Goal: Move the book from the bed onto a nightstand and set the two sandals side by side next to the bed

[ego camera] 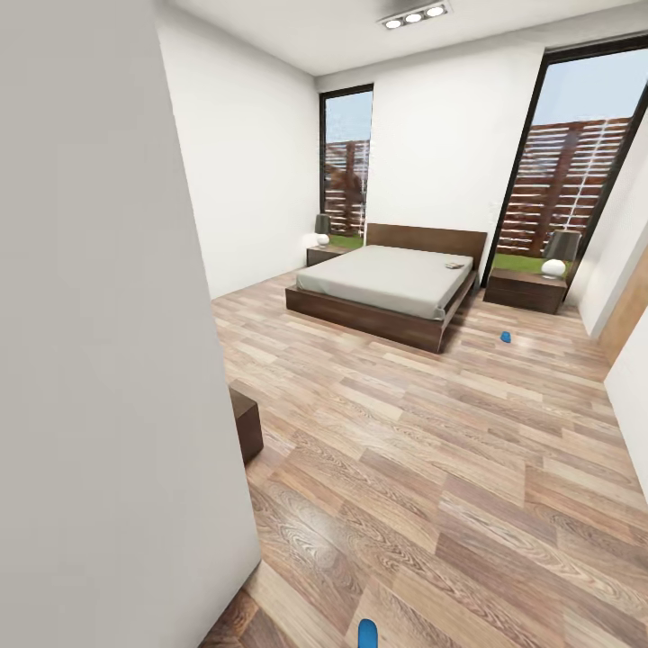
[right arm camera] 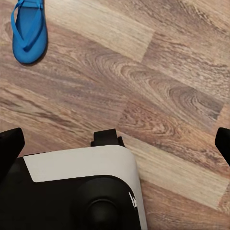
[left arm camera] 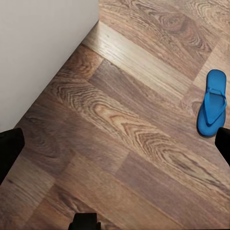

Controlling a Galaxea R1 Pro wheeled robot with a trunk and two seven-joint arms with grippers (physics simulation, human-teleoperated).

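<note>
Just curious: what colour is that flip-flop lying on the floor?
Bright blue; the sandal shows best in the left wrist view.

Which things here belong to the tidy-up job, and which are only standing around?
Job:
book on the bed
nightstands
near sandal
far sandal

Just there:
lamps
dark cabinet by the wall

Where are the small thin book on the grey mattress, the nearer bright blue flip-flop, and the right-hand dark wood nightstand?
book (ego camera: 454, 265): head view, middle of its cover.
nearer blue flip-flop (left arm camera: 212, 103): left wrist view, middle of the sole, at the straps.
right-hand nightstand (ego camera: 525, 293): head view, front face.
</note>
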